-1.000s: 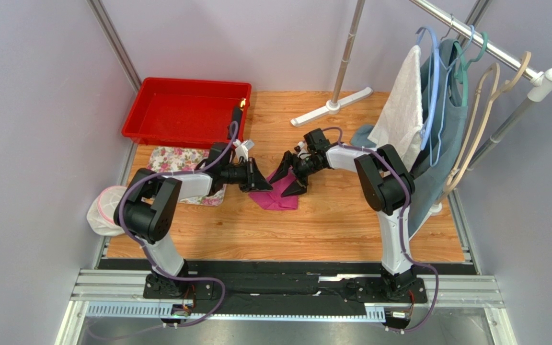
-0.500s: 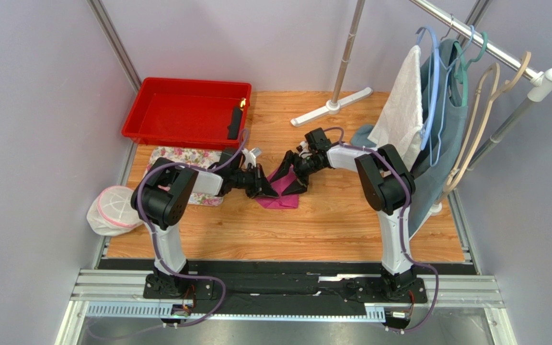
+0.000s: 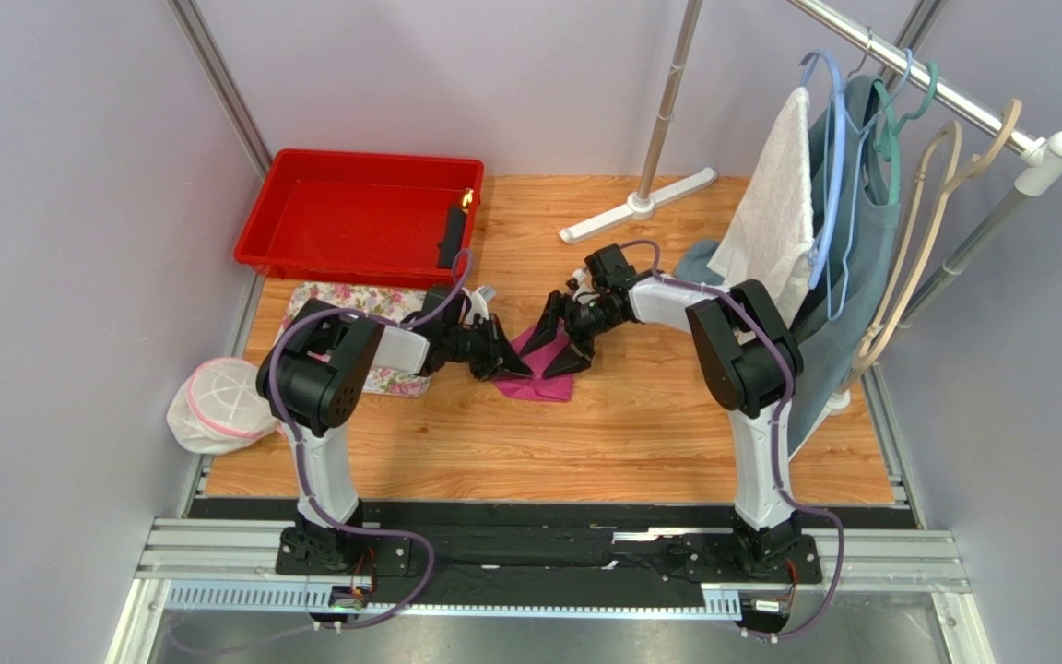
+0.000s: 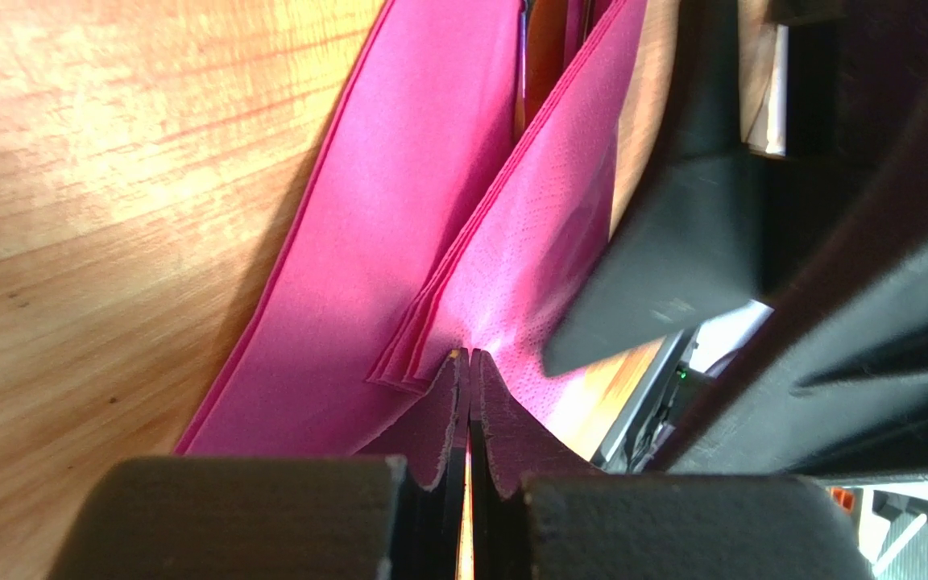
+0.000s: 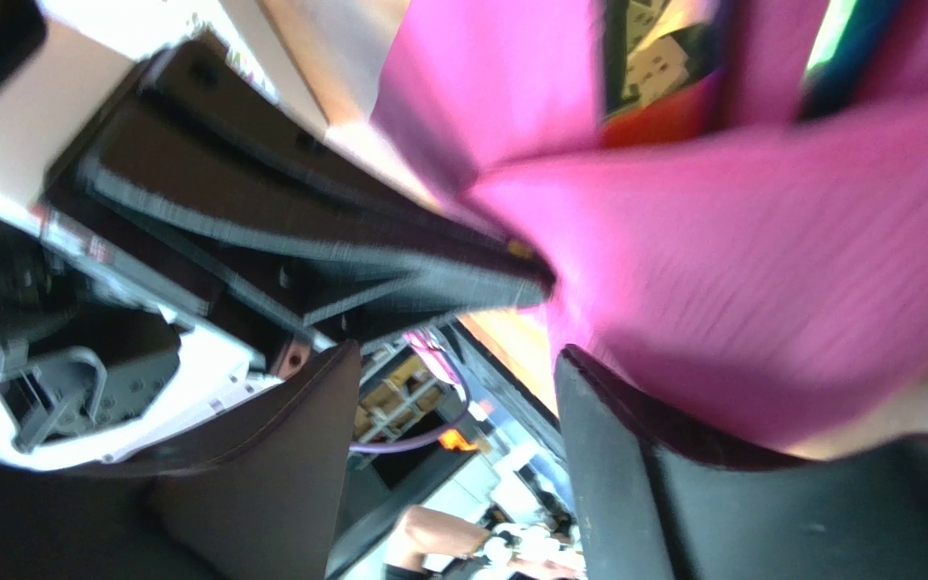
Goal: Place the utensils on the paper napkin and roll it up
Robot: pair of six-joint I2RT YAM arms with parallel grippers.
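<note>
The paper napkin (image 3: 540, 376) is a magenta sheet, folded and bunched, on the wooden table between my two grippers. In the left wrist view its layers (image 4: 433, 230) rise in folds right at my fingertips. My left gripper (image 3: 512, 363) (image 4: 469, 358) is shut, and the napkin's folded edge gathers to a point at its tips. My right gripper (image 3: 559, 346) (image 5: 457, 363) is open, with one finger against the lifted napkin (image 5: 747, 290). Shiny metal utensils show in the napkin's folds.
A red tray (image 3: 357, 215) stands at the back left, with a black object on its right rim. A floral cloth (image 3: 350, 307) lies under the left arm. A white mesh bag (image 3: 215, 404) sits at the left edge. A clothes rack with hangers (image 3: 841, 194) stands at the right.
My left gripper has moved down to the napkin's left edge. The napkin has bunched up slightly between the grippers. The right gripper has barely moved.
</note>
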